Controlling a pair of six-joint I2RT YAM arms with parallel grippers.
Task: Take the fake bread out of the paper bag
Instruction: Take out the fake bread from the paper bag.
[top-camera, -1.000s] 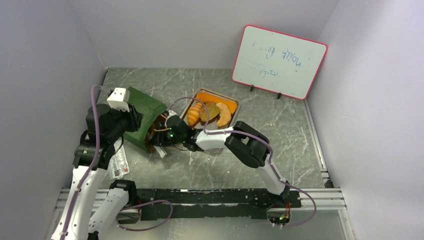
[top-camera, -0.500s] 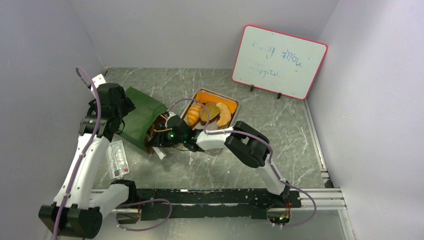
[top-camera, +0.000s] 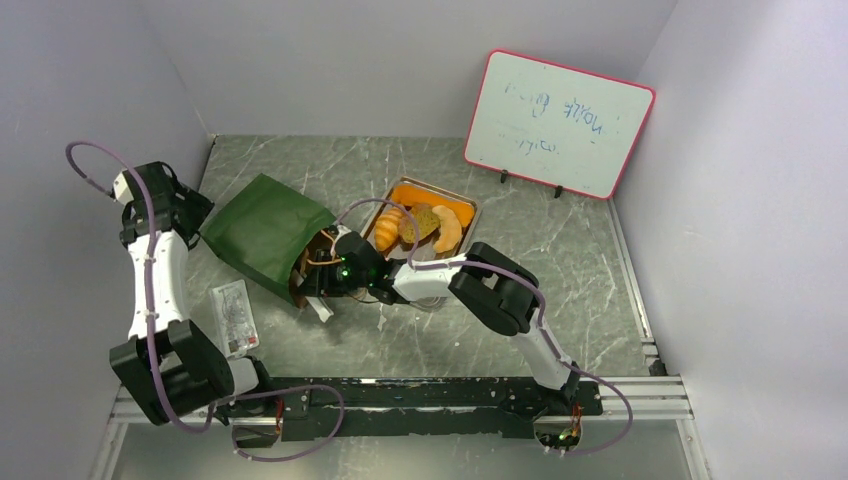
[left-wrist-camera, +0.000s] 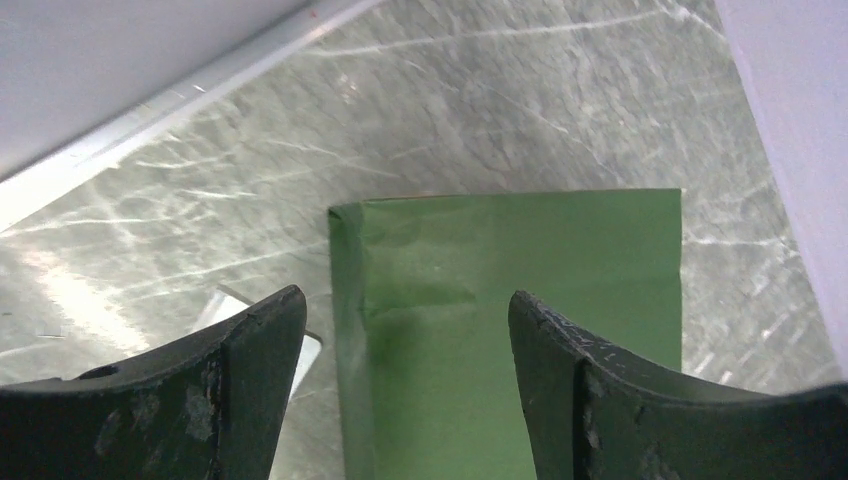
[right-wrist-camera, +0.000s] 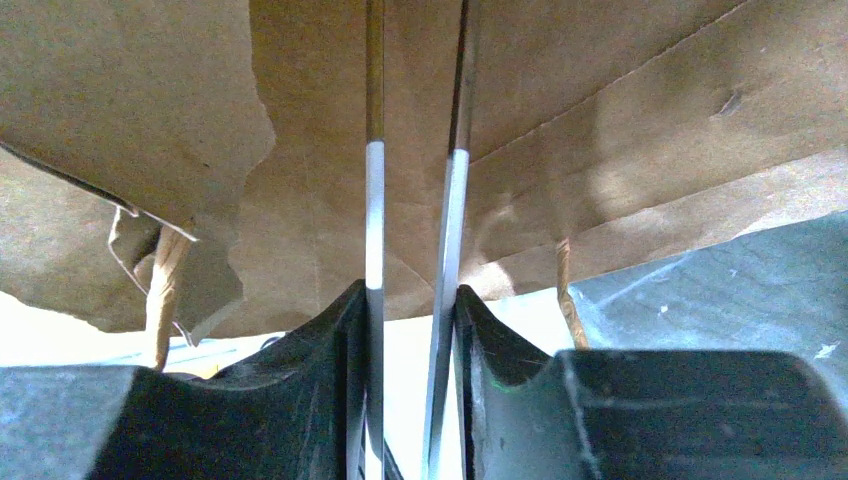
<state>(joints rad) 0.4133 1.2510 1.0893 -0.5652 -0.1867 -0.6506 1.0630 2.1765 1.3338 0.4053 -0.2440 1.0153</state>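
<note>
The dark green paper bag (top-camera: 262, 232) lies on its side, its brown mouth toward the right arm. My right gripper (top-camera: 322, 272) is at the mouth. In the right wrist view it (right-wrist-camera: 410, 295) is shut on a pair of thin metal tongs (right-wrist-camera: 372, 200) that reach into the bag's kraft inside (right-wrist-camera: 560, 120). No bread shows inside the bag. My left gripper (top-camera: 192, 214) is open and empty by the left wall, clear of the bag's closed end (left-wrist-camera: 520, 300). Three fake breads (top-camera: 420, 226) lie in the metal tray (top-camera: 470, 212).
A white printed packet (top-camera: 235, 318) lies on the table in front of the bag and shows as a white corner in the left wrist view (left-wrist-camera: 300, 350). A pink-framed whiteboard (top-camera: 558, 122) stands at the back right. Grey walls close in both sides.
My left arm has swung down and away from the bag's closed end to the left wall. The bag now lies flat and uncovered. The right arm has not moved.
</note>
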